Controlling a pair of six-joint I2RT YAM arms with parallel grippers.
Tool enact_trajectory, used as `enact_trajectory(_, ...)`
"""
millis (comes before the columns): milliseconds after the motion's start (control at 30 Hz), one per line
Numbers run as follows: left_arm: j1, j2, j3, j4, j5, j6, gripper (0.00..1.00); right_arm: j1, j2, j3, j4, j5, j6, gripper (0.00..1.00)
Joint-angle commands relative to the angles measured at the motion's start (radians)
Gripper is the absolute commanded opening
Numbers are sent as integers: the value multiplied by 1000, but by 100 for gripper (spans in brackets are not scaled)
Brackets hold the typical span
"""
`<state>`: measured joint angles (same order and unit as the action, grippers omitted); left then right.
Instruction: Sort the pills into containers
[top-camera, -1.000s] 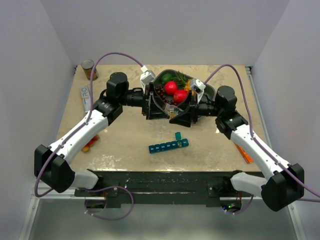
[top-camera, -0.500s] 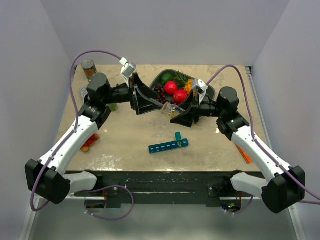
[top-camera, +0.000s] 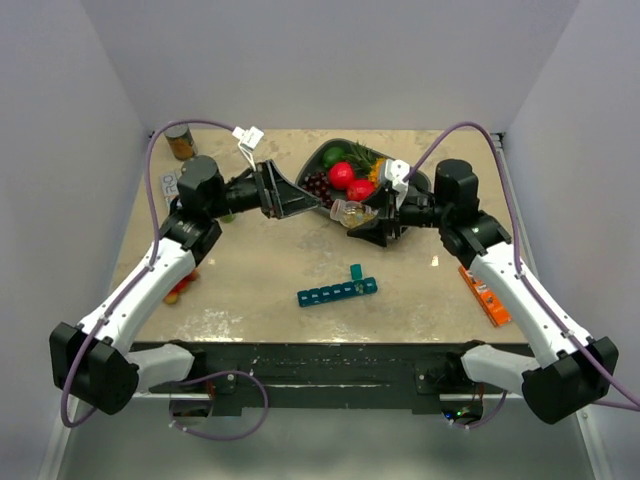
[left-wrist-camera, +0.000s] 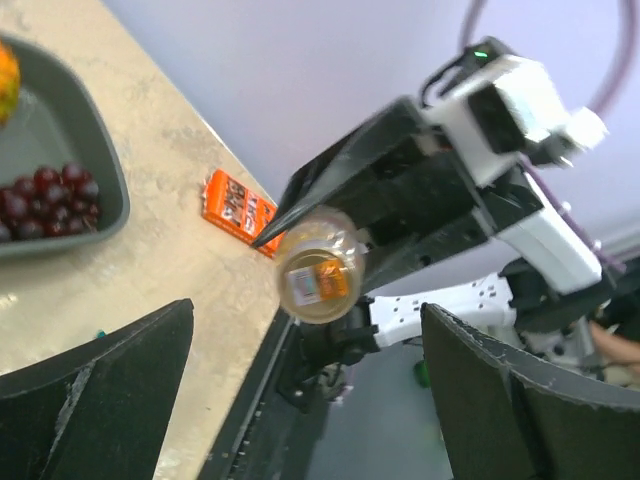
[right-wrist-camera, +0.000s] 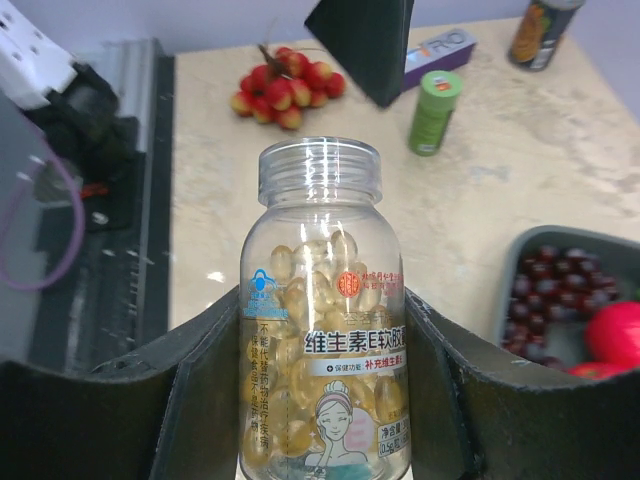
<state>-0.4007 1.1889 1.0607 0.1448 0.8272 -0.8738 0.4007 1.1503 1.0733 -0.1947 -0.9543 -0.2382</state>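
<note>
Above the mottled beige worktop (top-camera: 250, 265), just in front of the dark grey fruit tray (top-camera: 314, 160), the right tool (top-camera: 356, 218) is clamping a small clear plastic bottle (right-wrist-camera: 322, 330) between its dark fingers, its ribbed neck showing uncapped. Glossy, oval, amber-yellow pills (right-wrist-camera: 312, 275) are filling it. Facing it, the left tool (top-camera: 303, 198) is hanging spread wide, gripping nothing. Nearer the arm bases, the teal organiser strip (top-camera: 335, 292) of square compartments is lying flat, one lid standing open.

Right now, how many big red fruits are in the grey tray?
2: one red fruit in the middle of the grey tray, beside the dark cherries; the other red fruit right beside it. More may be hidden.
</note>
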Motion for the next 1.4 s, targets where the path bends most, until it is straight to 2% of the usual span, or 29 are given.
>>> enact_trajectory(0,-32,55,-33,44,-74,-234,99,9,9,106,-187,109,-314,0)
enact_trajectory(300,-110,126,-12,205,-82,-361,96,21,8,88,-172,121,-316,0)
enact_trajectory(600,-147,159,25,171,-54,-344,77,21,2,73,-149,124,-289,0)
enact_trajectory(700,-147,161,31,165,-43,-333,63,21,0,68,-144,123,-280,0)
enact_trajectory(733,-147,163,33,164,-34,-330,50,21,0,66,-143,124,-277,0)
enact_trajectory(833,-148,173,47,154,-7,-304,32,21,-1,62,-134,120,-253,0)
enact_trajectory(933,-148,189,73,131,38,-242,23,21,-3,48,-100,95,-188,0)
enact_trajectory(1033,-148,209,99,131,114,-133,20,21,-8,22,-40,46,-80,0)
enact_trajectory(1133,-148,213,131,63,188,88,20,20,-15,-34,79,-18,101,0)
enact_trajectory(1167,-148,213,154,27,206,240,20,18,-23,-53,124,-38,225,0)
enact_trajectory(1233,-151,198,168,-33,272,396,20,18,-31,-126,295,-98,383,0)
enact_trajectory(1267,-151,171,144,-21,280,508,21,17,-34,-156,375,-113,560,0)
enact_trajectory(1300,-151,157,127,-8,289,554,27,15,-40,-188,566,-124,661,0)
enact_trajectory(1367,-151,127,69,91,342,622,31,15,-38,-275,749,-136,910,0)
